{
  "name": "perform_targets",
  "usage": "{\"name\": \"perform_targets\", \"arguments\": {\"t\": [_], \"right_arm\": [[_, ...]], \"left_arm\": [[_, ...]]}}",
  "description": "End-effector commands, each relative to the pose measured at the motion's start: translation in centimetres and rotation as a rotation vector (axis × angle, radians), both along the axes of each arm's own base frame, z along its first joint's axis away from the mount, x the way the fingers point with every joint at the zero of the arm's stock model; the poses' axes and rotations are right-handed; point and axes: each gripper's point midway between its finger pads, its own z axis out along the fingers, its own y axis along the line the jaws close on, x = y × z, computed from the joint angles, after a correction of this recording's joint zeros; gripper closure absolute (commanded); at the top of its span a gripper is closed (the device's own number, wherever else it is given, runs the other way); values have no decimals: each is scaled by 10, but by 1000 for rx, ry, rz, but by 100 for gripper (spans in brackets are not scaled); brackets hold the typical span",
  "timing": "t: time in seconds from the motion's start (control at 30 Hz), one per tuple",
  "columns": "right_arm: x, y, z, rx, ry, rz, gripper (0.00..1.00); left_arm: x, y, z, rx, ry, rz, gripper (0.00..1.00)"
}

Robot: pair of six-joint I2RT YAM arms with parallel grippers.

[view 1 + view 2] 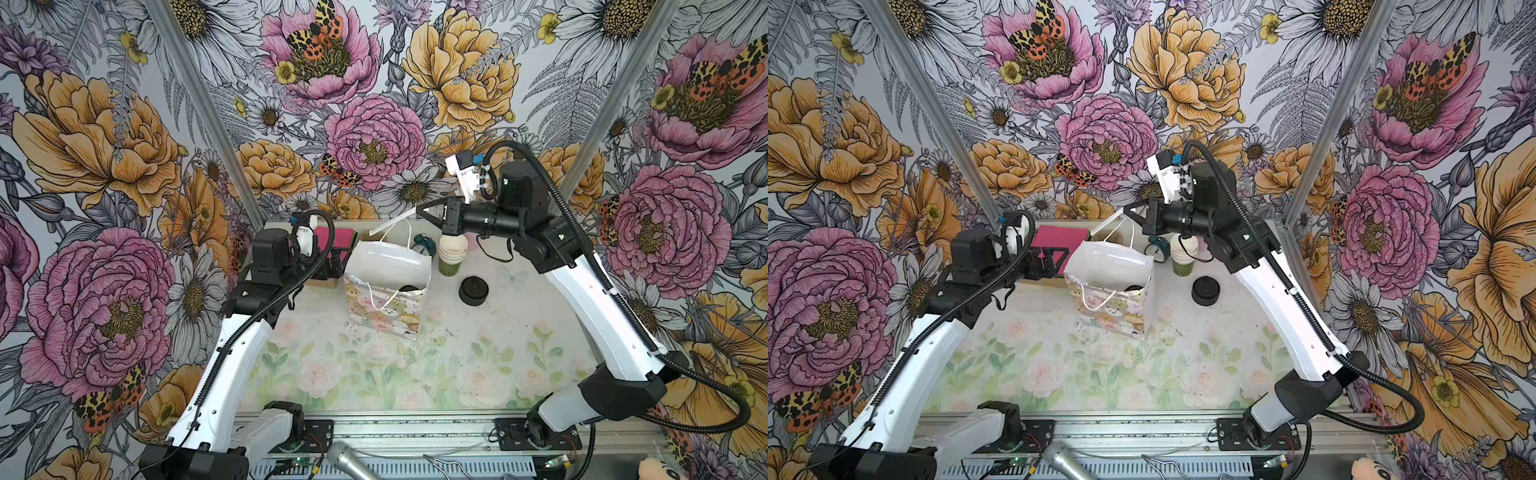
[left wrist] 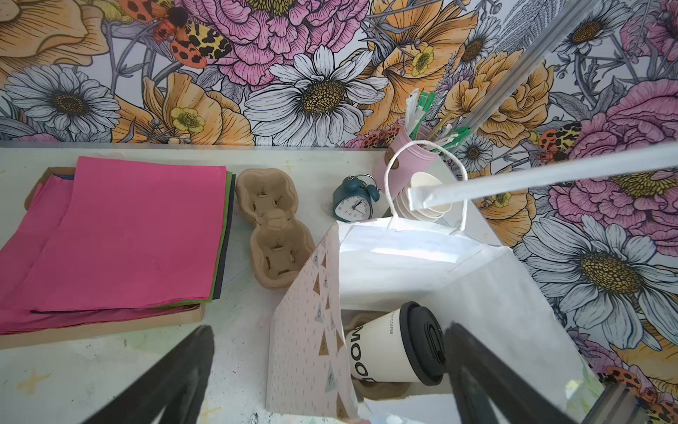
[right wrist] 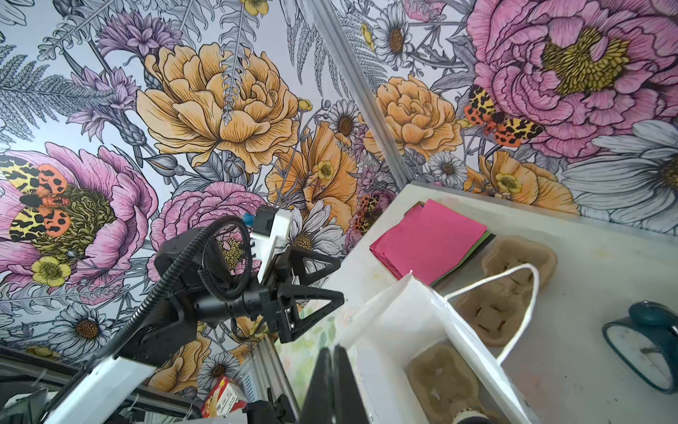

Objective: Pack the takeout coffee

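Note:
The takeout coffee (image 2: 381,348), a white paper cup with a black lid, sits in a pulp carrier inside the patterned paper bag (image 1: 382,307) (image 2: 304,330). In both top views only its lid (image 1: 409,288) (image 1: 1133,287) shows through the bag's mouth. My left gripper (image 2: 328,330) (image 1: 330,266) is open beside the bag's left wall, holding nothing, with both fingers outside the bag. My right gripper (image 1: 417,214) (image 3: 332,352) is shut on a white wrapped straw (image 1: 392,223) (image 2: 550,172), held above the far rim of the bag.
A stack of nested cups (image 1: 452,253) with a green bottom cup, a pile of black lids (image 1: 473,291) and a blue alarm clock (image 2: 354,200) stand right of the bag. Pink paper sheets (image 2: 121,235), a spare pulp carrier (image 2: 271,227) and a pink cup of straws (image 2: 414,161) line the back.

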Motion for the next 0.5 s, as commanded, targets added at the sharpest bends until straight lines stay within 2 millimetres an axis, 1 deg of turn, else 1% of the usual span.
{"name": "perform_targets", "arguments": {"t": [0.0, 0.1, 0.2, 0.33, 0.47], "right_arm": [[-24, 3, -5, -14, -2, 81, 100], [-30, 5, -13, -31, 17, 102, 100], [-33, 7, -23, -49, 36, 115, 100], [-25, 8, -40, -90, 58, 98, 100], [-13, 15, -60, -123, 92, 90, 100]], "left_arm": [[0, 7, 10, -4, -43, 32, 1], [1, 6, 9, -4, -41, 30, 1], [1, 6, 9, -5, -38, 30, 1], [2, 5, 7, -7, -33, 28, 1], [2, 4, 7, -6, -33, 26, 1]]}}
